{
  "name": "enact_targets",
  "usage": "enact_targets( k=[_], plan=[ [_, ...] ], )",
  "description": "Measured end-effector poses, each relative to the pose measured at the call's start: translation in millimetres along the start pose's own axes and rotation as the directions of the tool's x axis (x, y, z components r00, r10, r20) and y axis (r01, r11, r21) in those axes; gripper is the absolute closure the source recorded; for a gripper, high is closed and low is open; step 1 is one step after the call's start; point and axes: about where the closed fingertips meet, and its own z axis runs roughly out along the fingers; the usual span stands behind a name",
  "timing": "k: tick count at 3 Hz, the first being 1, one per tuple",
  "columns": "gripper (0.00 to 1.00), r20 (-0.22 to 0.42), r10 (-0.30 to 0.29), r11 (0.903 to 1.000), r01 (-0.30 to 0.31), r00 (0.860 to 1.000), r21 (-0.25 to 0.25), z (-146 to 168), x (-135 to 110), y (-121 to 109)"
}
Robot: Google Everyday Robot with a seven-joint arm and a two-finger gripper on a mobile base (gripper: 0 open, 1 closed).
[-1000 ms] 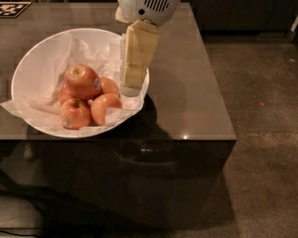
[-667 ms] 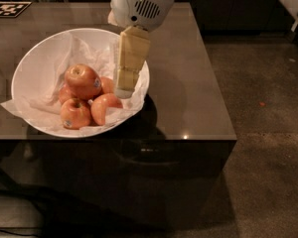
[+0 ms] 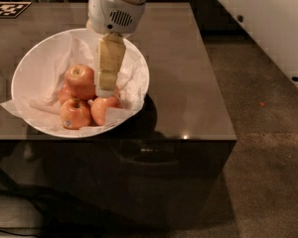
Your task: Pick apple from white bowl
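The white bowl [image 3: 37,66] stands on the table's front left, lined with crumpled white paper. Several red-orange apples lie in it: a top apple [image 3: 80,80], a front-left apple [image 3: 75,113] with a small sticker, and a front-right apple [image 3: 104,108]; others are partly hidden behind them. My gripper [image 3: 105,89] hangs from the white wrist [image 3: 115,11] and reaches down into the bowl. Its pale yellow fingers [image 3: 109,63] sit just right of the top apple and above the front-right apple.
The bowl rests on a glossy brown table [image 3: 179,68] whose front edge runs just below the bowl. A black-and-white marker tag [image 3: 9,9] lies at the far left corner. Speckled floor [image 3: 268,133] lies to the right, with my white arm above it.
The gripper has moved left and down, from the bowl's right rim to over the apples in the middle of the bowl. The apples have not moved.
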Motion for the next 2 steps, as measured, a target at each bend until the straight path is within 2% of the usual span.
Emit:
enact_targets(
  k=[2],
  plan=[
    [0.00,0.055,0.000,0.9980,0.004,0.998,-0.063,36.5,-6.0,-5.7]
  ],
)
